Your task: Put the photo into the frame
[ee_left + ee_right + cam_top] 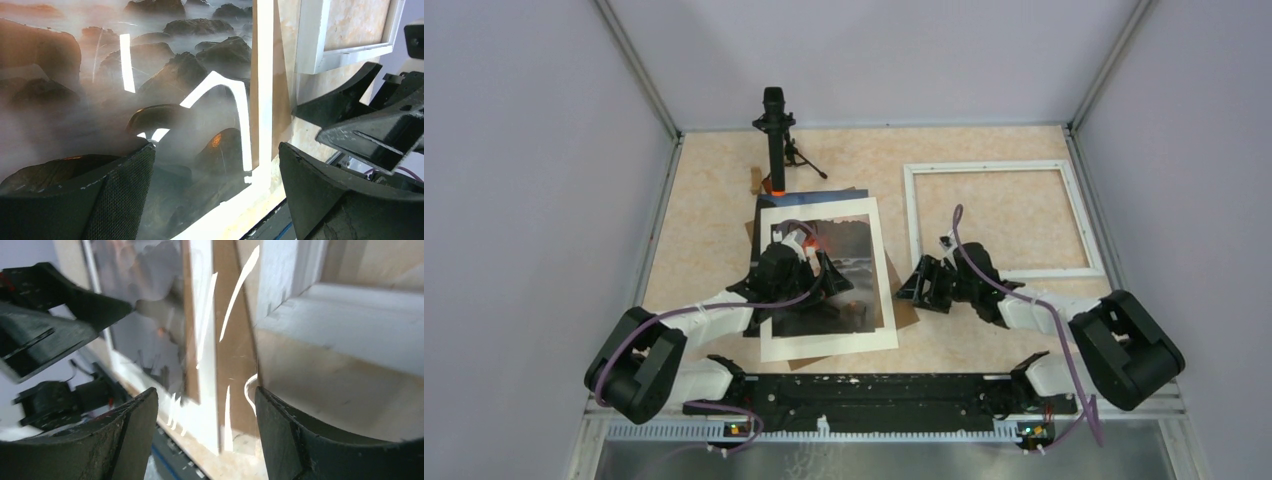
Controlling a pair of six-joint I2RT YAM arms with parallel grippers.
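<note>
The photo (849, 245), a dark rocky seascape with a wide white border, lies flat at the table's left centre on a brown cardboard sheet (907, 312). My left gripper (824, 262) hovers low over the photo (175, 70), near its right edge. It (216, 150) is open wide and holds nothing. The white frame (989, 168) lies flat at the back right. My right gripper (921, 285) sits between the photo's right edge and the frame's near left corner (350, 325). It (205, 392) is open and holds nothing, with the photo (145, 330) and the cardboard (232, 340) ahead of it.
A black stand (774, 140) rises at the back, just behind the photo. A dark sheet (829, 194) pokes out beyond the photo's far edge. Grey walls close in the table on three sides. A black rail (874, 395) runs along the near edge between the arm bases.
</note>
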